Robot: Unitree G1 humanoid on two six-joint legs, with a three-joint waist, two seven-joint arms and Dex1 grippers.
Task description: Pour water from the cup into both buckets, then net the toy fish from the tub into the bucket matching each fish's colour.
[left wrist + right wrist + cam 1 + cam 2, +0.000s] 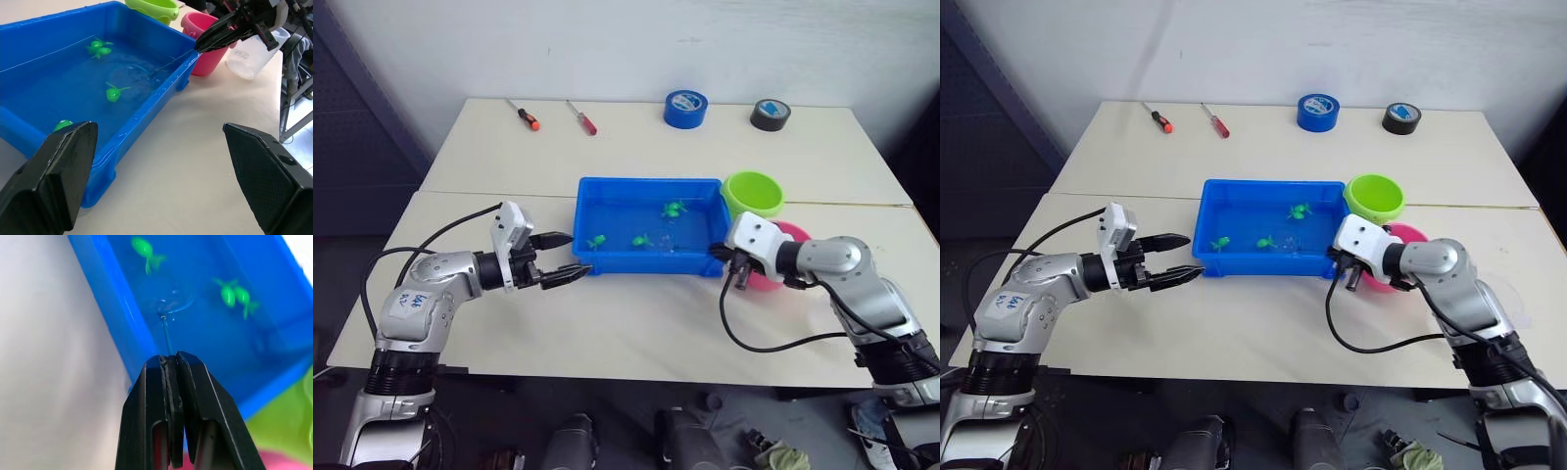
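The netting step is in hand. The right end effector [171,363] has its two fingers pressed together on the thin handle of the net [172,302], whose hoop sits ahead of the fingertips, down in the water of the tub [648,262], with ripples around it. Three green fish [113,92] float in the tub beyond and to either side of the hoop; none lies inside the hoop as far as can be seen, and no pink fish can be made out.

The left end effector [563,257] hangs spread wide and empty, its tips just off the tub's near corner on that side. From its wrist view the pink bucket [208,45] and the green bucket [152,8] stand at the tub's far end, close behind the right end effector, and the clear cup [253,53] sits on the table [636,323] just past the pink bucket.

The cup being set down suggests the pouring is over, though water in the buckets cannot be seen. The next move probably calls for sliding the hoop under the nearest green fish, lifting it level so the fish does not slip off, then carrying it to the green bucket beside the holding end effector and tipping it in.
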